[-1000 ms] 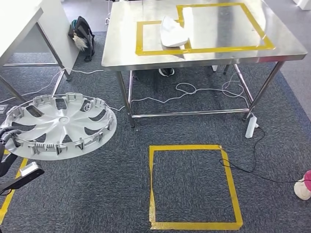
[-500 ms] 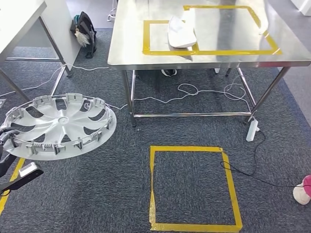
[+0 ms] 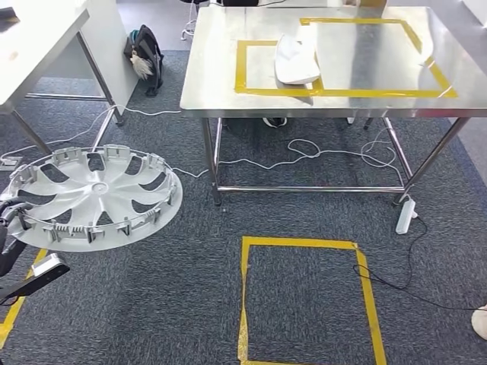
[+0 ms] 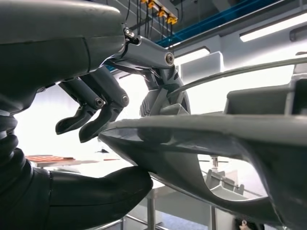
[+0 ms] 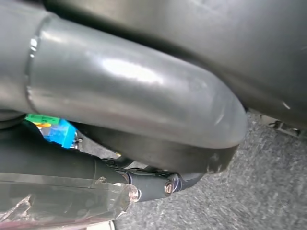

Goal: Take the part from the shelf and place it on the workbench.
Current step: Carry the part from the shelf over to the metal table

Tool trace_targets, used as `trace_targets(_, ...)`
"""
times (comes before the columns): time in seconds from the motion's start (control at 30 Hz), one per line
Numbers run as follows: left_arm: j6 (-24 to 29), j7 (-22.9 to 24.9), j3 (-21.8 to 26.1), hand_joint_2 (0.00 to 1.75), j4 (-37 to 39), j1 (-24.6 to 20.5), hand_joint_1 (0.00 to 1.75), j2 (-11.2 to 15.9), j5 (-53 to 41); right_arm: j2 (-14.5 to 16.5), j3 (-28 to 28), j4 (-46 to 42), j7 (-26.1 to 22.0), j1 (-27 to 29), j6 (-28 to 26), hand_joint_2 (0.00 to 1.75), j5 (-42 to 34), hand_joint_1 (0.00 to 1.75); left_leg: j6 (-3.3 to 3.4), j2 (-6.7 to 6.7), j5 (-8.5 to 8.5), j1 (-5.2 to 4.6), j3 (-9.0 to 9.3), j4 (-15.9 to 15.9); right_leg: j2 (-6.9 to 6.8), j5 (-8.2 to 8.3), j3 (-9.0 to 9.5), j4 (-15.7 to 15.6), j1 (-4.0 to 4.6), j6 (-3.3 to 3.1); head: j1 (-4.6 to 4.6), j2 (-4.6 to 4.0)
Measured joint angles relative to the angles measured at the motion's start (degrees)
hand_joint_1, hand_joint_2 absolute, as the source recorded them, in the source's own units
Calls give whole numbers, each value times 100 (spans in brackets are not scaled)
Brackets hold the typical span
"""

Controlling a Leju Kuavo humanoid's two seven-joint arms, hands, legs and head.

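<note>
A silver-grey wheel cover [image 3: 94, 196] hangs flat above the carpet at the left of the head view. My left hand [image 3: 7, 228] grips its near-left rim at the picture's edge. In the left wrist view the dark fingers [image 4: 108, 103] lie over the wheel cover [image 4: 217, 139] and the thumb [image 4: 101, 191] presses from beneath. The steel workbench [image 3: 356, 76], marked with yellow tape rectangles, stands ahead and to the right, well apart from the cover. My right hand [image 5: 137, 96] hangs over carpet in the right wrist view; its fingers are too hidden to judge.
A white curved part [image 3: 294, 62] lies on the workbench inside the tape. A yellow tape square [image 3: 246, 289] marks the floor in front. Cables [image 3: 322, 148] and a power strip [image 3: 405, 216] lie under the bench. A white table [image 3: 34, 46] and a backpack [image 3: 144, 52] are at the far left.
The whole view has shifted: the workbench and floor square now sit further right and lower in the picture, so the camera moved. The wheel cover stays held in the same spot.
</note>
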Motion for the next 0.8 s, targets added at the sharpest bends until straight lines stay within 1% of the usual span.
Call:
trace_targets(0.07,15,0,3,175,0,-2,175,1,-1,0,0,2,12,-1,5,0,1,0,-69,-6,-3,0,19,6,8,-11,39,-78,13,-18,-4,0)
trace_targets(0.1,20,0,4,175,0,-1,175,6,-2,0,0,1,23,-1,5,0,1,0,-99,-2,-7,4,27,12,10,31,75,-81,6,-45,-7,1)
trace_targets(0.13,20,-1,4,175,0,-2,175,9,-3,0,0,-1,35,-1,6,0,2,0,-126,11,-14,8,19,69,12,39,106,-92,-4,-75,-12,1)
trace_targets(0.17,21,-2,5,175,0,-6,175,15,-3,0,0,-2,44,-1,6,0,2,0,-149,25,-57,9,-49,214,15,34,155,-104,-17,-104,-22,1)
trace_targets(0.2,23,-3,6,175,0,-12,175,21,-3,0,0,-3,44,-4,6,0,2,0,-173,39,-145,10,-188,467,17,18,194,-118,-27,-131,-29,1)
trace_targets(0.27,27,-4,5,175,0,-18,175,21,-3,0,0,-3,44,-3,6,0,2,0,-210,49,-406,11,-626,1172,15,-36,247,-125,-27,-170,-38,0)
trace_targets(0.3,28,-4,4,175,0,-15,175,19,-2,0,0,-3,44,0,6,0,2,0,-218,49,-490,11,-825,1440,13,-68,277,-125,-25,-177,-37,0)
trace_targets(0.33,28,-4,3,175,0,-11,175,16,-2,0,0,-3,44,3,6,0,2,0,-217,49,-467,11,-948,1547,13,-107,320,-125,-24,-177,-37,0)
trace_targets(0.37,28,-4,3,175,1,-8,175,13,-2,0,0,-3,44,7,6,0,2,0,-209,50,-322,11,-970,1453,14,-149,375,-125,-23,-173,-37,0)
trace_targets(0.4,28,-4,4,175,1,-6,175,15,-3,0,0,-3,44,9,6,0,2,0,-196,53,-82,11,-894,1177,16,-196,440,-126,-25,-162,-37,0)
trace_targets(0.43,28,-4,4,175,1,-5,175,19,-3,0,0,-3,44,9,7,0,2,0,-182,65,197,10,-767,800,17,-247,504,-128,-27,-145,-38,0)
trace_targets(0.47,28,-4,5,175,2,-6,175,22,-3,0,0,-2,44,10,8,0,2,0,-168,84,345,-1,-639,456,19,-297,558,-125,-22,-117,-38,0)
trace_targets(0.5,30,-4,4,175,2,-11,175,26,-3,0,0,-2,44,7,9,0,2,0,-143,101,411,-15,-545,211,19,-344,580,-131,-13,-78,-45,1)
trace_targets(0.53,32,-4,5,175,2,-11,175,28,-2,0,0,-2,45,3,10,0,2,0,-112,111,407,-26,-496,78,17,-378,609,-136,1,-35,-49,1)
trace_targets(0.57,34,-4,5,175,2,-13,175,29,-2,0,0,-2,45,-1,10,0,2,0,-74,111,334,-37,-477,45,15,-402,642,-145,14,10,-50,1)
trace_targets(0.63,38,-4,8,175,2,0,175,30,-2,0,0,-3,50,-11,12,0,3,0,7,86,320,-23,-411,26,7,-440,707,-138,20,83,-35,1)
trace_targets(0.67,38,-4,9,175,2,6,175,34,-4,0,0,-3,54,-16,14,0,4,0,44,80,294,-19,-362,23,5,-466,658,-14,17,108,-20,1)
trace_targets(0.7,39,-4,11,175,2,13,175,38,-6,0,0,-3,57,-20,16,0,4,0,76,73,269,-19,-314,19,4,-520,513,241,15,124,-1,0)
trace_targets(0.73,39,-4,12,175,2,20,175,41,-8,0,0,-3,61,-21,17,0,5,0,105,73,233,-27,-282,15,4,-623,282,612,14,133,13,-1)
trace_targets(0.77,40,-4,13,175,2,20,175,43,-9,-1,0,-3,60,-23,17,0,5,0,127,70,194,-38,-254,15,4,-770,3,1020,16,139,27,-1)
trace_targets(0.8,42,-4,12,175,2,22,175,39,-9,-1,0,-3,60,-18,17,0,4,0,142,64,152,-51,-222,15,4,-912,-252,1341,18,141,38,0)
